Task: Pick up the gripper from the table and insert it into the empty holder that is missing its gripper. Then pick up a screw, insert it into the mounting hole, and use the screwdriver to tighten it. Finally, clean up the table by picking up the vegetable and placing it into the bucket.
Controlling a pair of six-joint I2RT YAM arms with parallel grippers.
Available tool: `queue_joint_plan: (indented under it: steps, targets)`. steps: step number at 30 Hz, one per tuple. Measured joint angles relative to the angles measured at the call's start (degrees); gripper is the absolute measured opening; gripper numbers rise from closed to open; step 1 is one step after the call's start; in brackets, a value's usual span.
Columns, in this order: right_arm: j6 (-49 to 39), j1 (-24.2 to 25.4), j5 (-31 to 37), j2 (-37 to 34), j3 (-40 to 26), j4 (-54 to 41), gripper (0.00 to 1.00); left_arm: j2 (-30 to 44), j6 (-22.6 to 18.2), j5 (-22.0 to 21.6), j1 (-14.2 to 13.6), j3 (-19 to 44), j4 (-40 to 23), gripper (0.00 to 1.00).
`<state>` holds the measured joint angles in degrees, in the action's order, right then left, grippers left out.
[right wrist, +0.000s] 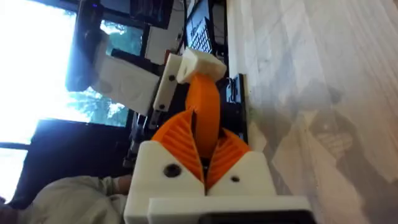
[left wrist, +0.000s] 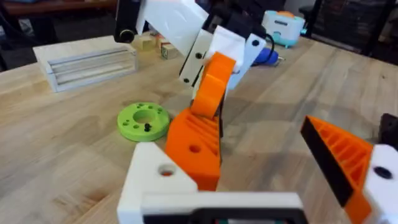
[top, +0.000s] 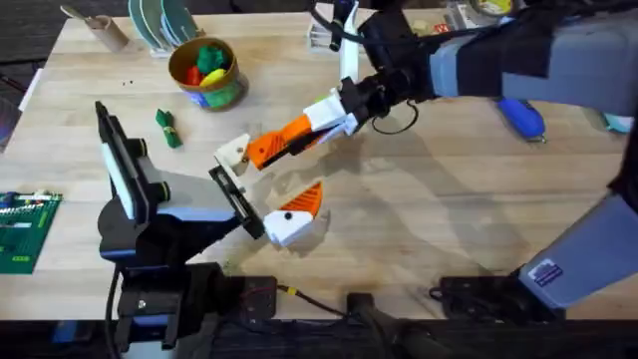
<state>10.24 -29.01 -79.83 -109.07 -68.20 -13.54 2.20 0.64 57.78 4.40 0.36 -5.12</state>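
My right gripper [top: 291,134] [right wrist: 205,155] reaches in from the right and is shut on the gripper [top: 261,152] [right wrist: 205,112], a flat orange piece. The piece's far end meets the white holder [top: 231,152] [left wrist: 155,180] [right wrist: 199,63], one jaw of my left gripper [top: 264,184] [left wrist: 267,162]. That gripper is open, and its other jaw carries an orange ribbed pad. The left wrist view shows the gripper [left wrist: 198,140] lying against the holder. The blue screwdriver [top: 520,117] lies far right. The dark green vegetable [top: 167,128] lies beside the bucket [top: 177,70]. A black screw [left wrist: 147,127] sits on a lime-green ring [left wrist: 134,118].
The bucket holds colourful toys. A green circuit board [top: 25,229] lies at the left edge, with a plate rack [top: 159,20] at the back. A slatted wooden block [left wrist: 87,62] lies beyond the ring. The table's right half is mostly bare wood.
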Motion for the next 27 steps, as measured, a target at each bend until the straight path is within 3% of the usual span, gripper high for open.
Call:
queue_joint_plan:
  steps: [9, 20, 27]
  targets:
    - [3.6, -0.1, -1.5, -1.5, 0.0, 4.4, 0.02, 0.1, 0.6, -0.2, 0.0, 0.0, 0.0, 0.993]
    - [17.9, -2.2, 2.6, -1.5, 0.0, 19.0, 0.02, 0.1, 0.3, -3.5, 0.7, 0.0, 0.4, 0.993]
    - [21.7, -5.1, 5.8, -1.6, 0.0, 21.8, 0.02, 0.1, 0.4, -4.6, 0.8, 0.0, 0.5, 0.993]
